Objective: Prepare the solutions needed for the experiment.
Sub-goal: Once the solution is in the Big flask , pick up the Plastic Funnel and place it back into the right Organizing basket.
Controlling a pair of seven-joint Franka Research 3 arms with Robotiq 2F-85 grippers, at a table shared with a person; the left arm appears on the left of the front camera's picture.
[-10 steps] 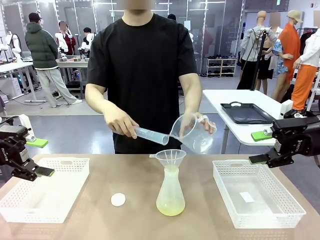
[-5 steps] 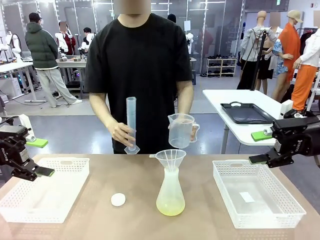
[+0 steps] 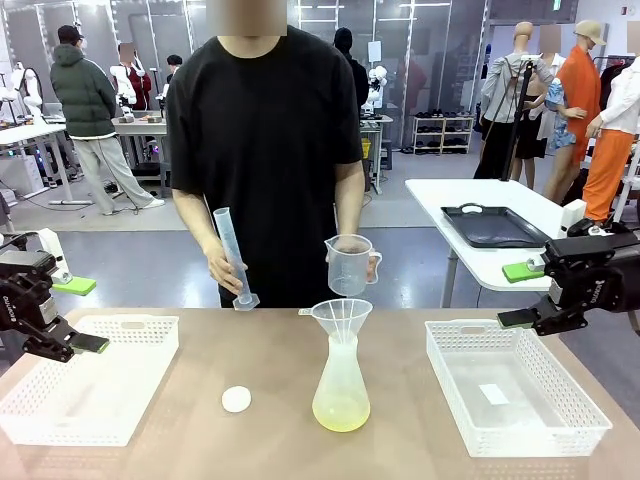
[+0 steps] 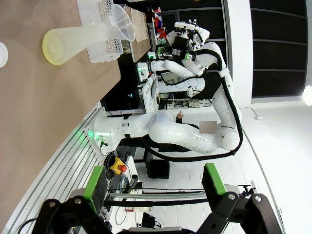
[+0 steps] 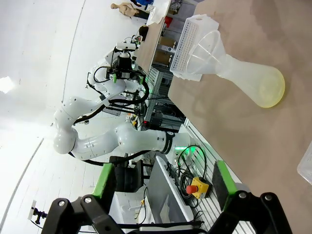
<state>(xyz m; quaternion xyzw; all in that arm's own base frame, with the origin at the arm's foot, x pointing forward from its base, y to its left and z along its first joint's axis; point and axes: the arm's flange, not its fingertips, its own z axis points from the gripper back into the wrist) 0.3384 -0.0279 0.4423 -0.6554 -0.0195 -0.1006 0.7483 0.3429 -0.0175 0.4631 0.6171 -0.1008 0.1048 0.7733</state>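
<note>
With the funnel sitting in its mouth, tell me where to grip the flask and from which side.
Grip the flask at its narrow neck, just under the funnel, coming in level from the side. It stands upright, the funnel blocks the top, and the flared base holding the solution looks too wide.

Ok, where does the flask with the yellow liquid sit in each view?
Front view: flask holding the yellow liquid, low centre, upright.
Left wrist view: flask top left, turned sideways.
Right wrist view: flask upper right, sideways.
Shared landmark: the clear funnel in its neck.
</note>
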